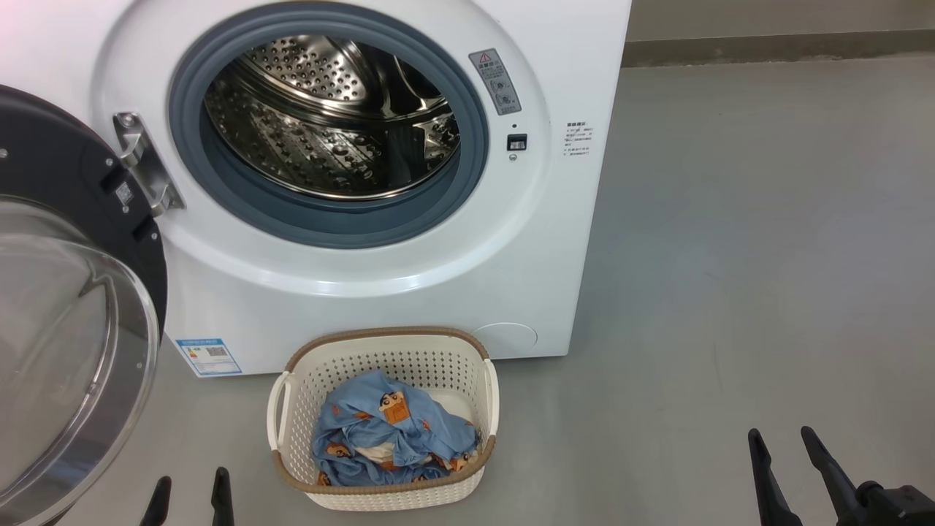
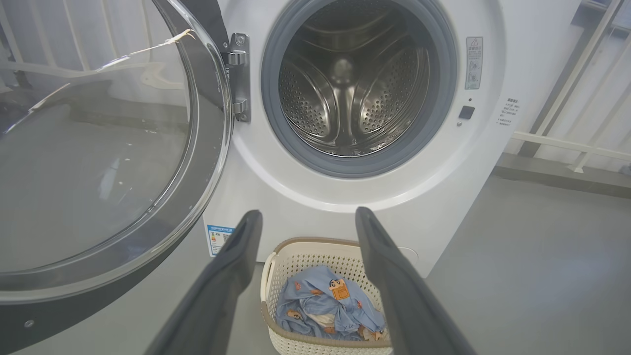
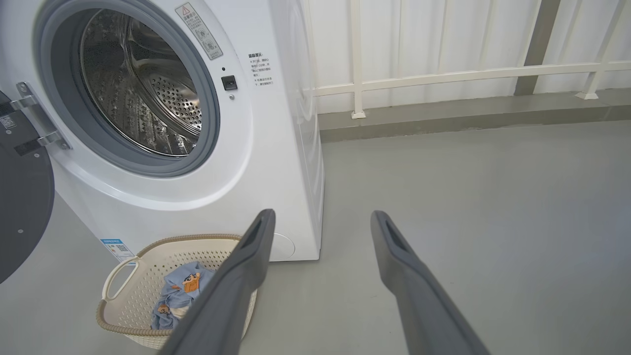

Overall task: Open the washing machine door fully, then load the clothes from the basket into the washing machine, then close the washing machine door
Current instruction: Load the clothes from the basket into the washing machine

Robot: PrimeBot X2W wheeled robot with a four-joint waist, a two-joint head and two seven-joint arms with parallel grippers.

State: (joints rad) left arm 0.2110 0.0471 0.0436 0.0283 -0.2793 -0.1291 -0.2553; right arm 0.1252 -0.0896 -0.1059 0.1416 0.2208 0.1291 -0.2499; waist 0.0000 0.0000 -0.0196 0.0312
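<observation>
Washing machine door [image 1: 69, 307] stands swung open at left, hinged to washing machine [image 1: 409, 285]. Basket [image 1: 409, 365] sits on floor [image 1: 730, 256] just before machine, clothes [image 1: 387, 435] heaped inside. Left gripper [image 1: 192, 476] spread, holding nothing, beside basket. Right gripper [image 1: 780, 432] spread, holding nothing, well apart.

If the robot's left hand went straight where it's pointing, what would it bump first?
Probably the washing machine, its white front just under the round opening. The left hand aims above the basket and right of the open door, though depth is unclear.
</observation>
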